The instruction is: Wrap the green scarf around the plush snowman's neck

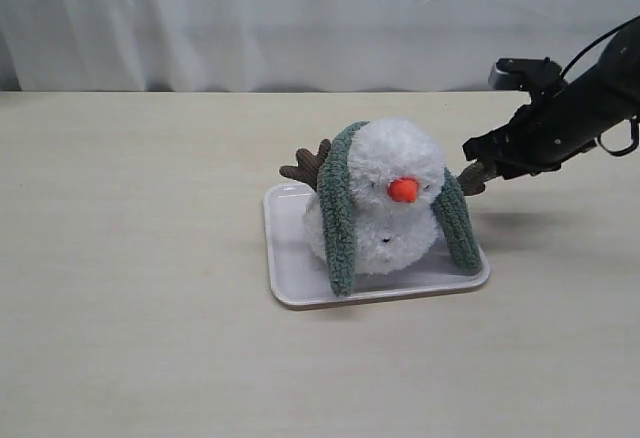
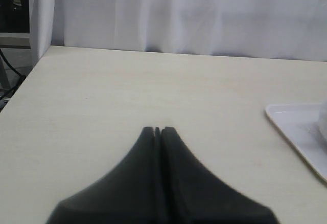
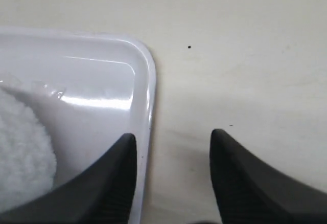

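Right gripper (image 1: 480,171) spread beside tray (image 1: 300,293); green scarf (image 1: 338,220) uncrossed

Right gripper hovers jaws apart over the tray corner. Left gripper (image 2: 157,130) is pressed together, empty, well above bare table (image 1: 130,258), away from the tray. The white tray carries the plush snowman (image 1: 400,158). The scarf drapes behind the head, and both ends hang down the front onto the tray. The neck crease is hidden. A brown twig arm (image 1: 470,183) sits just beside the right fingertips.

Risks, my judgement:
- The fingers catch the twig arm instead of a scarf end and tip the snowman.
- A one-sided pull drags the scarf off.
- The tray skids.
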